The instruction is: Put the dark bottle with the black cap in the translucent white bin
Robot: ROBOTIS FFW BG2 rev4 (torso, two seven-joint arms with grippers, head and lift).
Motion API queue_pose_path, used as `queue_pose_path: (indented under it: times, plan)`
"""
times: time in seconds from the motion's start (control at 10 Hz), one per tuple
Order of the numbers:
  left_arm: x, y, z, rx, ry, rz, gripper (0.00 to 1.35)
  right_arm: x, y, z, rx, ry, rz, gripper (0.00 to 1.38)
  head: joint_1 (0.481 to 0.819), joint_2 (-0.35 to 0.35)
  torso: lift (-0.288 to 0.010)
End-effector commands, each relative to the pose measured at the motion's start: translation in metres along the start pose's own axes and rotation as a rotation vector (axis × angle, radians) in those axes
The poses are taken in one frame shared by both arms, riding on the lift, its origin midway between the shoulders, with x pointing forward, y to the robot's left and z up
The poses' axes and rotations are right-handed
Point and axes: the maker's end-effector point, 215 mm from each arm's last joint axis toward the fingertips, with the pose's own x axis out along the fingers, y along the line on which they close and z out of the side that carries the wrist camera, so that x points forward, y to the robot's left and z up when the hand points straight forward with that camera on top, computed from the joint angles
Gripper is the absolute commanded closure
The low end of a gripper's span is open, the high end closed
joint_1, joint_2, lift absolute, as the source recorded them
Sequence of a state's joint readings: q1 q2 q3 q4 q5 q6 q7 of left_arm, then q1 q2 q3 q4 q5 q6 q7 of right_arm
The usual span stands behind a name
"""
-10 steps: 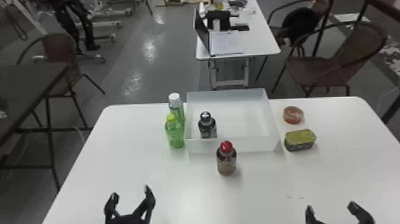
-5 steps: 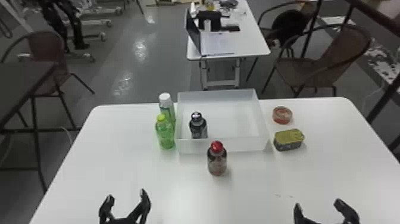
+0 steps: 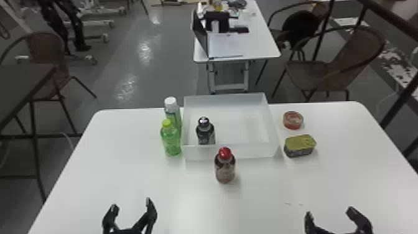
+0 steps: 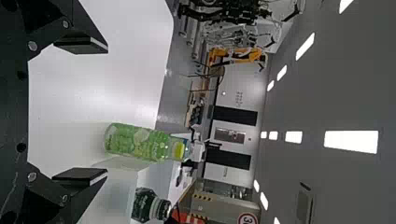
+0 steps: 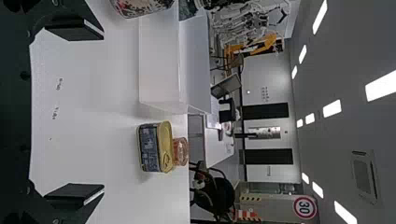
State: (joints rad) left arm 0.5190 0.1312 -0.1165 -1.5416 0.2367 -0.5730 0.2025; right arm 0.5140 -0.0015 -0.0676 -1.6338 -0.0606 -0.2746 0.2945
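Work table seen from my head view, with both my end effectors over its near part. The dark bottle with the black cap [image 3: 205, 132] stands upright inside the translucent white bin [image 3: 231, 152], close to the bin's near-left corner, its lower part seen against the bin's near wall. The bin itself lies along the far edge of the white table [image 3: 261, 199], about midway between the far-left and far-right corners. My left gripper [image 3: 132, 203] is released, its two flat black fingers spread wide, over the table's near-left part. My right gripper [image 3: 330, 212] is likewise released, fingers well apart, over the near-right part. Just outside the bin's near wall stands a dark brown bottle with a red cap [image 3: 225, 169]. Beside the bin's left wall, a translucent green plastic bottle with a yellow-green cap [image 3: 171, 141] stands upright; behind it, nearer the table's far edge, is a green bottle with a white cap [image 3: 171, 107]. To the right of the bin, toward the far-right corner, lie a round, flat red container [image 3: 293, 120] and, nearer me, a rectangular metal can with a yellow lid [image 3: 300, 146]. Beyond the far edge, a second white table [image 3: 261, 46] carries an open laptop [image 3: 200, 32].
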Motion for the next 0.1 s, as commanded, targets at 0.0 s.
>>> queue_pose_path:
  times: [0.0]
  plan:
    - [-0.0003,0.0007,-0.0006,0.002,0.002,-0.002,0.34,-0.0011,0.0009,-0.0015,0.002,0.003,-0.001,0.14,0.695,0.091,-0.033]
